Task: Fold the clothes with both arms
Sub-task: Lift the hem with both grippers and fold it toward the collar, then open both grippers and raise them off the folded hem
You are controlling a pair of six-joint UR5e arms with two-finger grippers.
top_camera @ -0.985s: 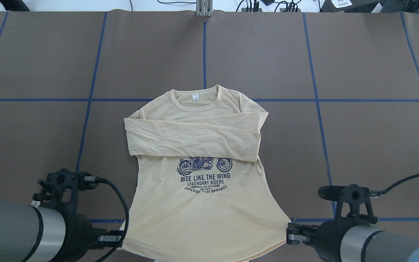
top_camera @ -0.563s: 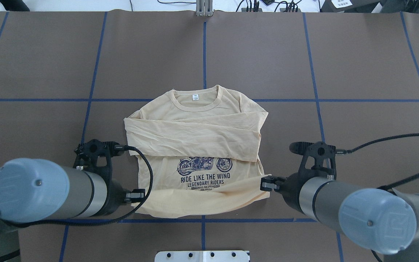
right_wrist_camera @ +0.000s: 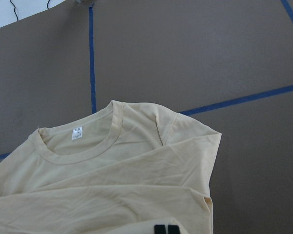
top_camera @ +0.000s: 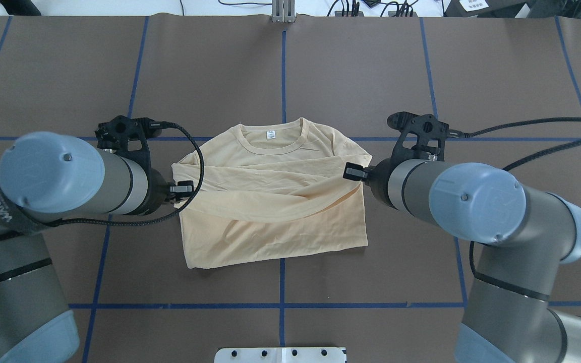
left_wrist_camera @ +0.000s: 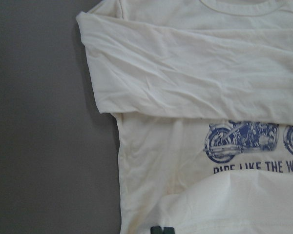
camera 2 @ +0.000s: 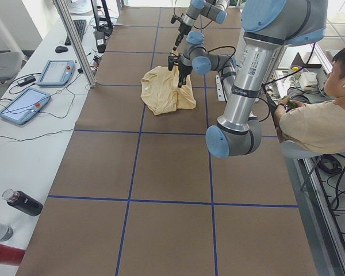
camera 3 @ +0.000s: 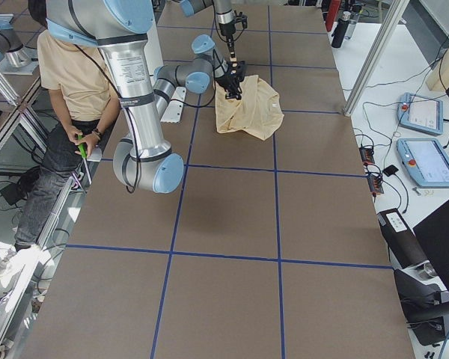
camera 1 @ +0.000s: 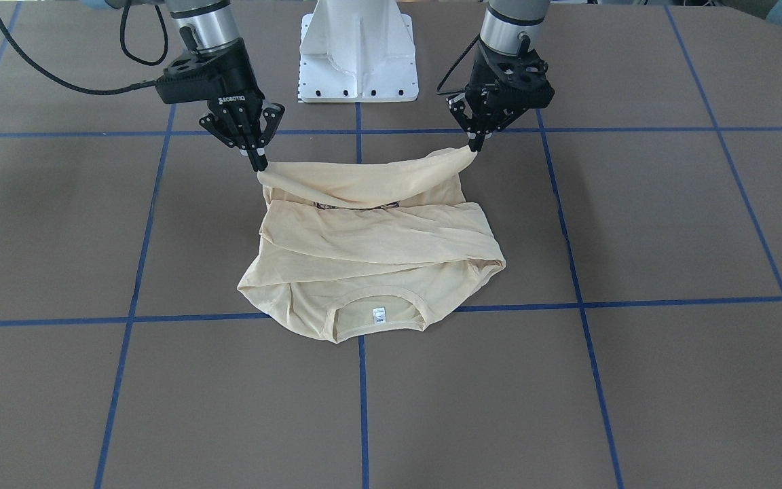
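The clothes, one cream-yellow long-sleeved T-shirt (top_camera: 270,222) (camera 1: 364,238), lie mid-table with the sleeves folded across the chest and the collar (top_camera: 272,143) pointing away from the robot. My left gripper (top_camera: 183,191) (camera 1: 476,144) is shut on one bottom hem corner. My right gripper (top_camera: 352,173) (camera 1: 257,163) is shut on the other. Both hold the hem lifted, so the lower half arches back over the shirt body. The navy motorcycle print (left_wrist_camera: 239,139) shows under the raised hem in the left wrist view. The overhead view hides the print.
The white pedestal base (camera 1: 357,54) stands at the robot's table edge. Blue tape lines (top_camera: 283,65) cross the brown table. A seated person (camera 2: 328,109) is behind the robot. Tablets (camera 2: 23,103) and bottles (camera 2: 23,202) lie off the far table edge.
Both arms have carried the bottom hem away from the robot, from the near table edge up over the print to the folded sleeves. The lower half is now doubled over.
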